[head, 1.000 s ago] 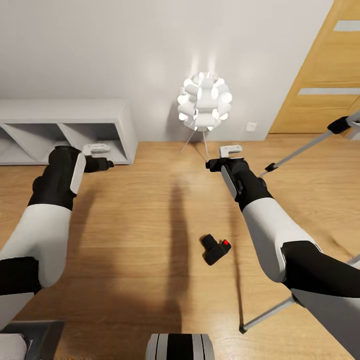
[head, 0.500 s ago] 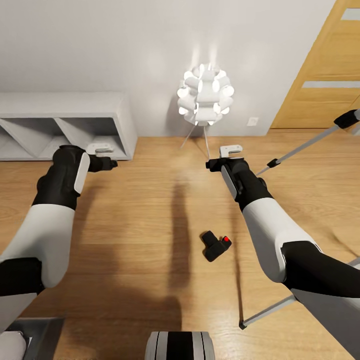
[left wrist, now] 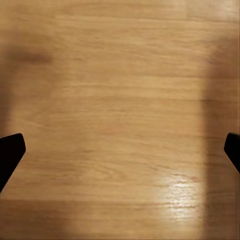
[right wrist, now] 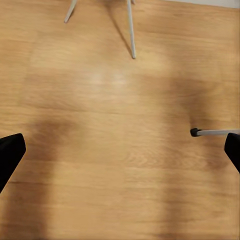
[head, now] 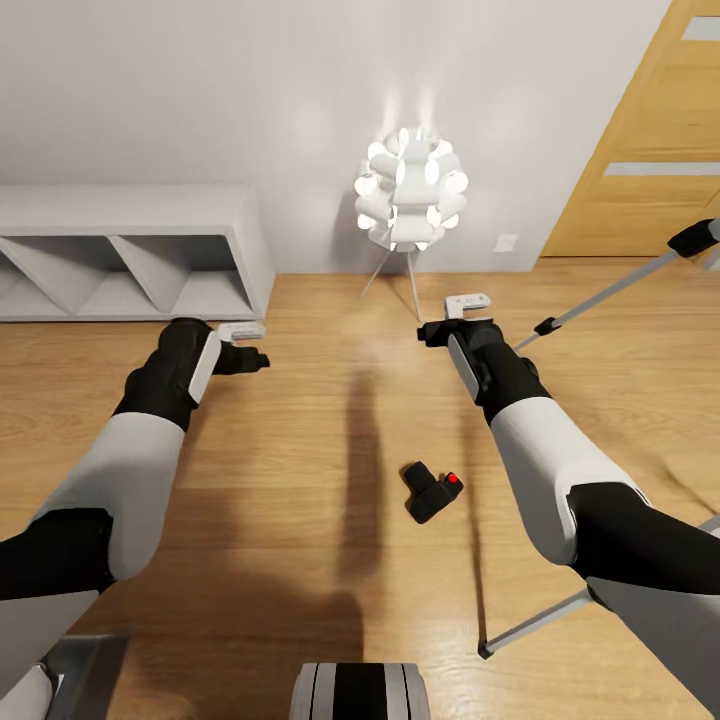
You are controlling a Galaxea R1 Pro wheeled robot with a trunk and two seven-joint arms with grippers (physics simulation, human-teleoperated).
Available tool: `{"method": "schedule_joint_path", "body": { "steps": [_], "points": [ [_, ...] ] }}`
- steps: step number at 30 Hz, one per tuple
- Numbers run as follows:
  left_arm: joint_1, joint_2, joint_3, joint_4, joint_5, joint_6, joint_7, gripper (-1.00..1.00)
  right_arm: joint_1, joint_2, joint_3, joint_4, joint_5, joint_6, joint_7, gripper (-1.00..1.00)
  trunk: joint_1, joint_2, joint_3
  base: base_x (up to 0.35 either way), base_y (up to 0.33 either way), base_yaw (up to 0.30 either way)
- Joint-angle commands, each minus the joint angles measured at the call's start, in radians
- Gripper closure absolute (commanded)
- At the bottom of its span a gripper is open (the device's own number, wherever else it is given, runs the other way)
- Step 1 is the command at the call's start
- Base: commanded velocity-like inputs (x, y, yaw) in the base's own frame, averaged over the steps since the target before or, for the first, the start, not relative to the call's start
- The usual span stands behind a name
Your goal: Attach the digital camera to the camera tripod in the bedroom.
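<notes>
A furnished room in a home, seen from my head camera.

Below me runs a light wood plank floor (head: 300,480) meeting a plain white wall (head: 250,90). A low grey open shelf unit with slanted dividers (head: 130,250) stands against that wall, beside a glowing white ball-shaped lamp on thin legs (head: 410,190). A warm wooden door with pale inset panels (head: 650,130) and a small white wall socket (head: 506,242) complete the domestic look.

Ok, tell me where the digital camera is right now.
In the head view the digital camera lies on the wood floor, between the two arms, nearer the right arm and its gripper.
</notes>
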Motion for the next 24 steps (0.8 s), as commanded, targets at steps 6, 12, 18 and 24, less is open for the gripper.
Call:
{"method": "schedule_joint_path", "body": {
  "steps": [6,12,18,24],
  "points": [
    [0.001,-0.014,0.001,0.012,0.002,0.004,0.002,-1.00,0.000,-0.001,0.001,-0.001,0.009,0.007,0.000,-1.00,0.000,0.000,-0.001,-0.184,0.000,0.000],
    [0.001,-0.016,0.001,0.052,0.002,-0.011,0.002,-1.00,0.000,-0.001,0.001,-0.001,0.009,0.007,0.000,-1.00,0.000,0.000,-0.001,-0.336,0.000,0.000],
    [0.001,-0.016,0.001,0.065,0.002,-0.041,0.002,-1.00,0.000,-0.001,0.001,0.000,0.009,0.007,-0.001,-1.00,0.000,0.000,-0.001,-0.245,0.000,0.000],
    [0.001,-0.016,0.001,0.075,0.002,-0.046,0.002,-1.00,0.000,-0.001,0.001,0.001,0.009,0.007,-0.001,-1.00,0.000,0.000,-0.001,-0.066,0.000,0.000]
  ]
}}
